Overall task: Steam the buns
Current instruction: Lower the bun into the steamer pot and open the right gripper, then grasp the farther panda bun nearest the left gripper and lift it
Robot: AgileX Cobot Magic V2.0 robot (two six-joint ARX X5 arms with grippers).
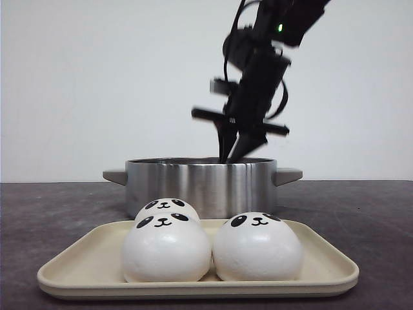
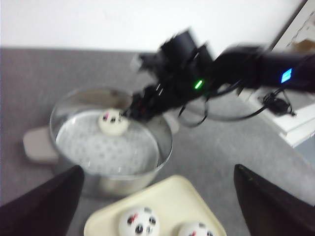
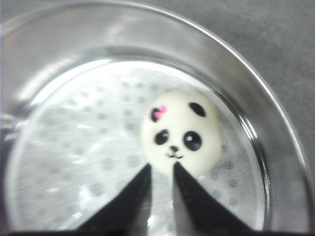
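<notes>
The right arm's black fingers (image 3: 160,179) stand nearly closed, gripping nothing — just beyond their tips a white panda-faced bun (image 3: 181,132) lies in the steel pot (image 1: 200,184). Three more buns (image 1: 258,245) sit on a beige tray (image 1: 322,271) on the dark grey desk (image 1: 374,213) before a white wall. The left arm's fingers (image 2: 275,201) are spread wide, empty.

On the table (image 1: 381,219), the tray (image 1: 322,258) with three buns (image 1: 257,245) lies at 6 o'clock of the pot (image 1: 200,184); one bun (image 3: 180,132) sits inside.

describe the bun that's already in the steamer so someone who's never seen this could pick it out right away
Find the steel pot behind the cream tray. On its perforated steamer plate lies one white panda bun, just beyond the right gripper. It is the only bun inside the pot, with a pink mark by one ear; the others sit on the tray.
</notes>
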